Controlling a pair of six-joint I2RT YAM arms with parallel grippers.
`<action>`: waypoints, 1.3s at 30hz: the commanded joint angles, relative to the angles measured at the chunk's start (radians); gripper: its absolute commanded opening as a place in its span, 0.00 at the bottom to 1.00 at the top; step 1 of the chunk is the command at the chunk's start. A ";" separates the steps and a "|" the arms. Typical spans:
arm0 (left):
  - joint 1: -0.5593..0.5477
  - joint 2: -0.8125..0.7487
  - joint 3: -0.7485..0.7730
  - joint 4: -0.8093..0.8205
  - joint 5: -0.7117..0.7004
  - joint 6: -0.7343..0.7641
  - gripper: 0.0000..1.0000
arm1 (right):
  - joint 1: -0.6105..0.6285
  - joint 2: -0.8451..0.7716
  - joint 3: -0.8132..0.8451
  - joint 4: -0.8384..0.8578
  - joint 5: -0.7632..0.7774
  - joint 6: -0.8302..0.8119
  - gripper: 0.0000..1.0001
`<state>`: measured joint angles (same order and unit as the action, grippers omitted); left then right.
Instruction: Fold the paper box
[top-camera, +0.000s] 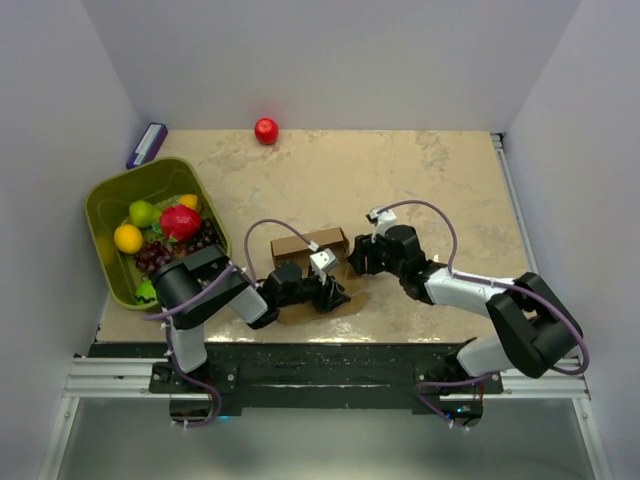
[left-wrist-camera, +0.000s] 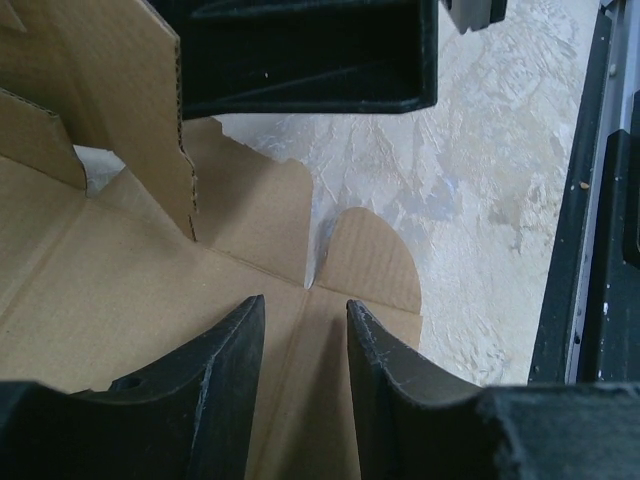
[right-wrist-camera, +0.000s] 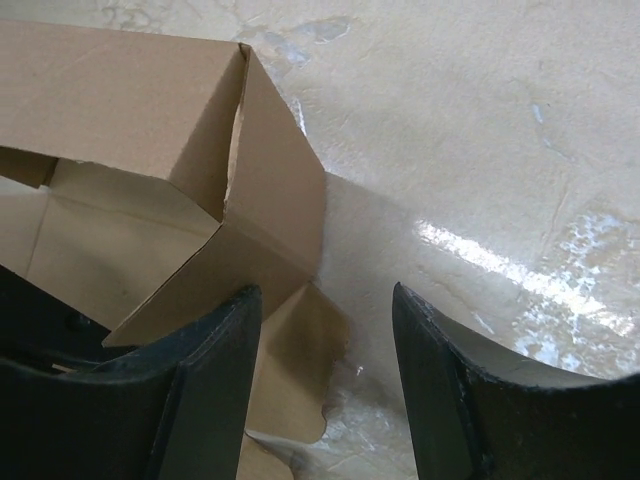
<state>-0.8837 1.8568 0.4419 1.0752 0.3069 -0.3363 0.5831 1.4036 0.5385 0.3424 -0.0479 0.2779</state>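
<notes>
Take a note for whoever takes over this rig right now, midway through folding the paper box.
Left gripper: open, empty, over the box's flat inner panel.
Right gripper: open, empty, one finger beside the box's raised corner.
Paper box: on the table, near the front edge, between both grippers.
Done: the far walls stand upright.
Left: the near flaps and the rounded tab lie flat; they probably need raising and tucking.

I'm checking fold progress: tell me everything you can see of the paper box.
The paper box is brown corrugated cardboard, unmarked, half folded: two walls stand upright, meeting in a corner, while the base panel and a rounded tab lie flat on the table. It sits near the front edge between the left gripper and right gripper, both open.
</notes>
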 joint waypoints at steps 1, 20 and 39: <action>0.002 0.062 -0.011 -0.152 0.040 0.023 0.43 | 0.001 0.027 -0.020 0.174 -0.053 -0.022 0.57; 0.006 0.078 -0.002 -0.182 0.043 0.037 0.43 | 0.018 0.245 0.014 0.487 -0.079 -0.039 0.60; -0.024 0.016 0.057 -0.303 -0.029 0.052 0.46 | 0.081 0.256 -0.009 0.547 0.155 -0.040 0.21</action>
<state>-0.8864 1.8816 0.4953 1.0389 0.3332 -0.3164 0.6418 1.6962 0.5236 0.8463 -0.0147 0.2630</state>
